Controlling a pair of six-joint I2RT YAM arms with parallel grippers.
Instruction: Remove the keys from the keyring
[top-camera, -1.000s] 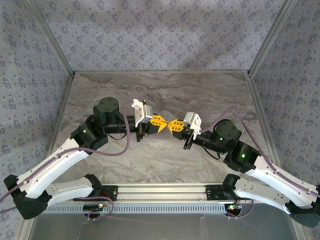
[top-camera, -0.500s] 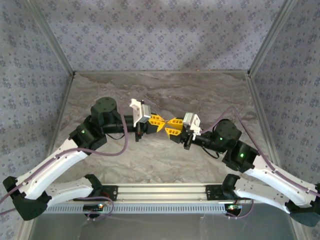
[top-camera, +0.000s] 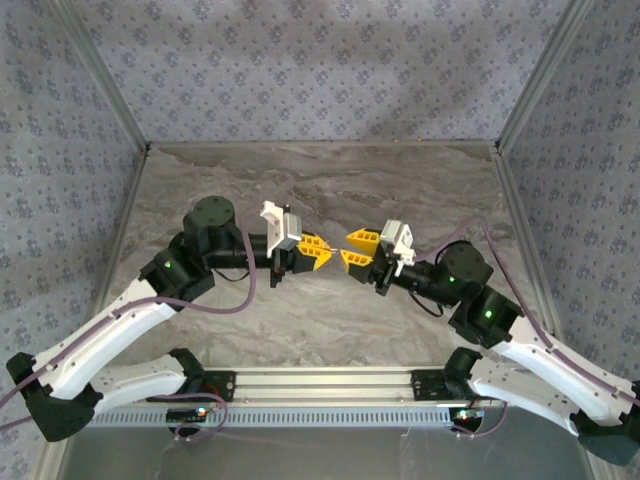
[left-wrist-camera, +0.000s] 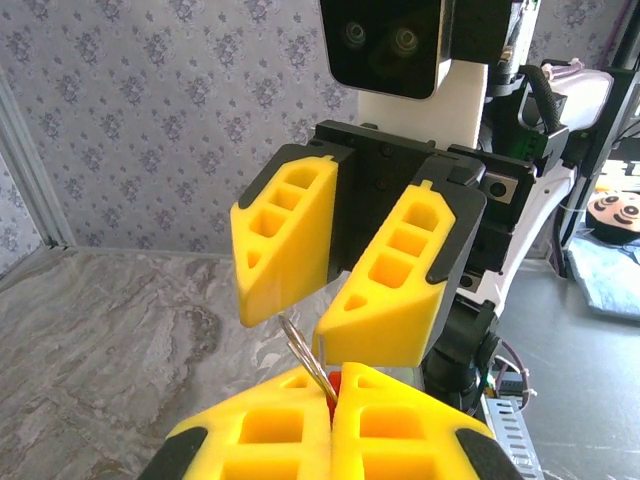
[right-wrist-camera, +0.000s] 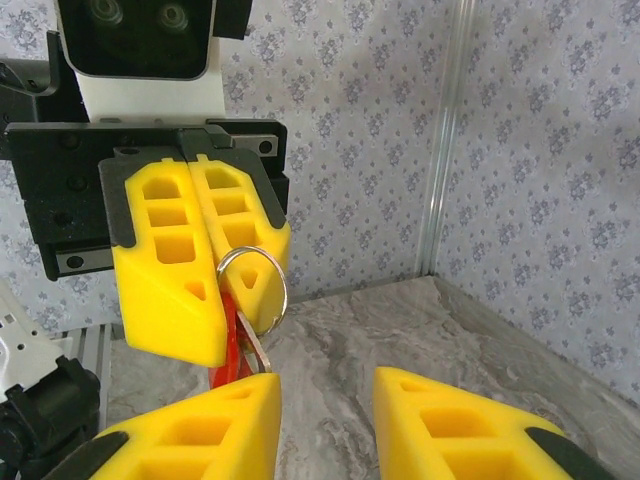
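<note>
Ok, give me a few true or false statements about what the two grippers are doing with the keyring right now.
1. The left gripper is shut on the keyring. True.
2. The right gripper is clamped on it too. False: its fingers stand apart and grip nothing.
3. The keyring lies on the table. False: it is held in the air above the table.
4. The keyring has a red piece and a silver ring. True.
5. The grippers point away from each other. False: they face each other.
</note>
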